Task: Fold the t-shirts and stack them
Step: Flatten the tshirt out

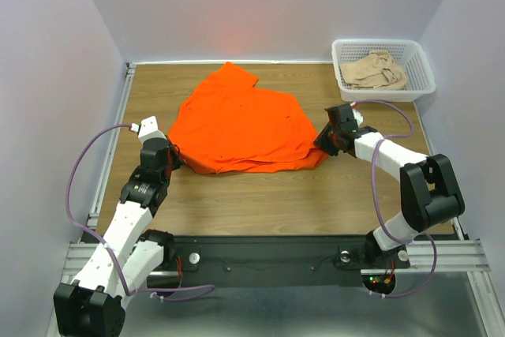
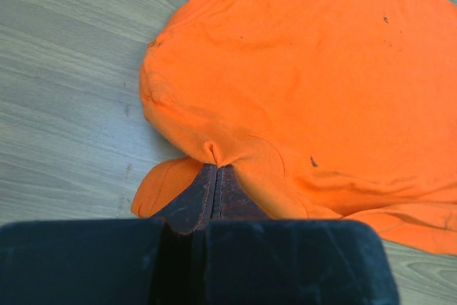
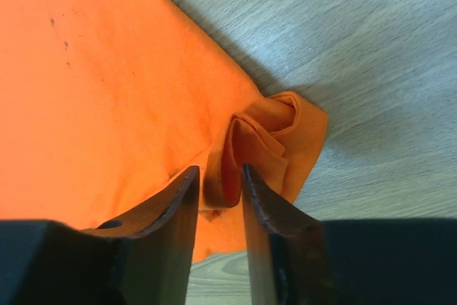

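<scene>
With folding barely begun, both jaws are pinching edges of the bright orange cloth t-shirt (image 1: 241,124), left fully closed, right narrowing around bunched hem, while the beige-tan t-shirt (image 1: 377,69) is waiting in the white lattice basket (image 1: 422,76).

Wood-grain table (image 1: 237,203), pale brown. Orange t-shirt (image 1: 241,124) lies rumpled and partly folded at centre, toward far side. White lattice basket (image 1: 418,76) sits at far right corner, on the table's edge, holding beige t-shirt (image 1: 377,70).
</scene>
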`<state>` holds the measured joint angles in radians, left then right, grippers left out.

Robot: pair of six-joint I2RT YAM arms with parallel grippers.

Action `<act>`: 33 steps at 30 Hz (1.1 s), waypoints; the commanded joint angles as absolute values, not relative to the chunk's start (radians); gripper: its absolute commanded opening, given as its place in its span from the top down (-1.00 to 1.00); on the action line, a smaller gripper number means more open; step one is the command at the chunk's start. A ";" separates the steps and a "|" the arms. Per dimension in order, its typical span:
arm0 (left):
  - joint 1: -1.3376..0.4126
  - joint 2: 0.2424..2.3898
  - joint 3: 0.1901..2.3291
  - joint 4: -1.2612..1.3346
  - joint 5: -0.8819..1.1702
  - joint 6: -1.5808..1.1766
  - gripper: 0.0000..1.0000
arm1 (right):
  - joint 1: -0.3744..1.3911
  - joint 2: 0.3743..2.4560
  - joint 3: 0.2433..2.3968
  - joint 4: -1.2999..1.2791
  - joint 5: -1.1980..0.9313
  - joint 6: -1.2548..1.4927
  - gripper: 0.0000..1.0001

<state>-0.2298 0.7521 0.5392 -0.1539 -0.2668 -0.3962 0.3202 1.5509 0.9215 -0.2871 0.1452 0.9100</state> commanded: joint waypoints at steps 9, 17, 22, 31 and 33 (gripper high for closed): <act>-0.236 0.742 0.569 -0.120 -0.291 -0.384 1.00 | 0.313 1.494 1.005 -0.287 0.183 0.888 0.99; -0.195 0.866 0.794 -0.110 -0.311 -0.351 1.00 | 0.250 1.424 1.223 -0.334 0.216 0.746 0.99; -0.146 1.056 1.123 -0.127 -0.305 -0.328 1.00 | 0.163 1.480 1.481 -0.360 0.193 0.632 0.99; 0.020 1.302 1.792 -0.173 -0.187 -0.368 1.00 | 0.083 1.663 2.085 -0.368 0.072 0.456 0.99; 0.025 1.313 1.873 -0.184 -0.178 -0.348 1.00 | 0.083 1.667 2.144 -0.367 0.060 0.427 0.99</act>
